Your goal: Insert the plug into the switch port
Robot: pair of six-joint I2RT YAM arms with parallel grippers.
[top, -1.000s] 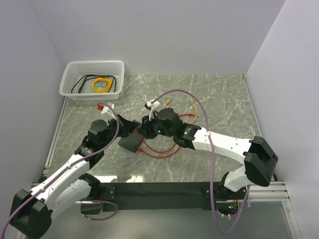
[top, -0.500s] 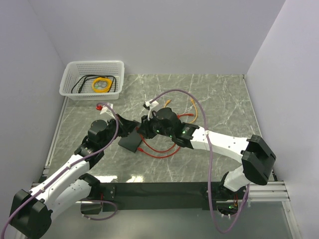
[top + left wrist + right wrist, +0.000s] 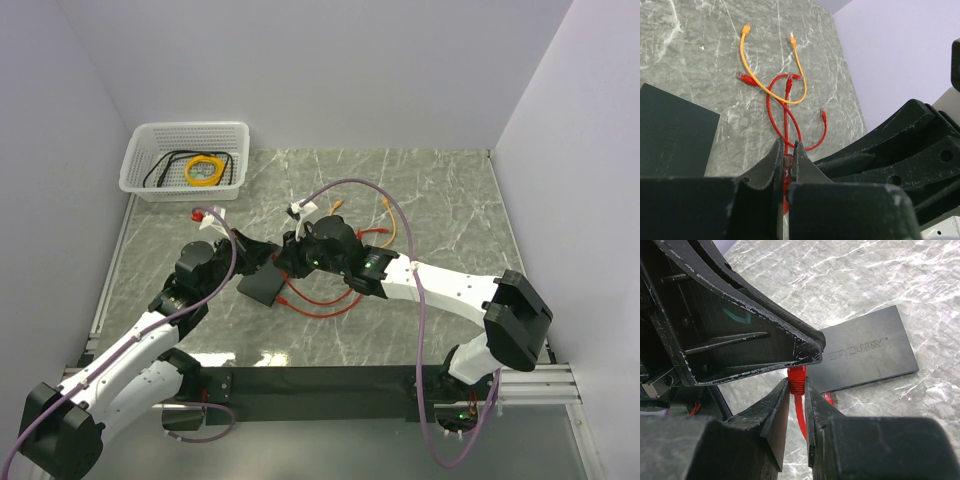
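Right claw (image 3: 796,386) narrowed, pinching plug (image 3: 797,374)

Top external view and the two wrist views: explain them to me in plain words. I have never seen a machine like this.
The machine is two robot arms bolted at the near edge of a marble-patterned table. The top view looks down from above and behind them. The other two come from a camera on each wrist, so the black wedges at the bottom of those views are that arm's own fingers. On the table lie a flat black box, loose red cords and an orange cord, and a white basket with coiled cords inside. The arms meet in the middle. The left gripper is shut on the plug at the end of one red cord, and the right gripper pinches that plug's red boot. The plug is not yet in the box.
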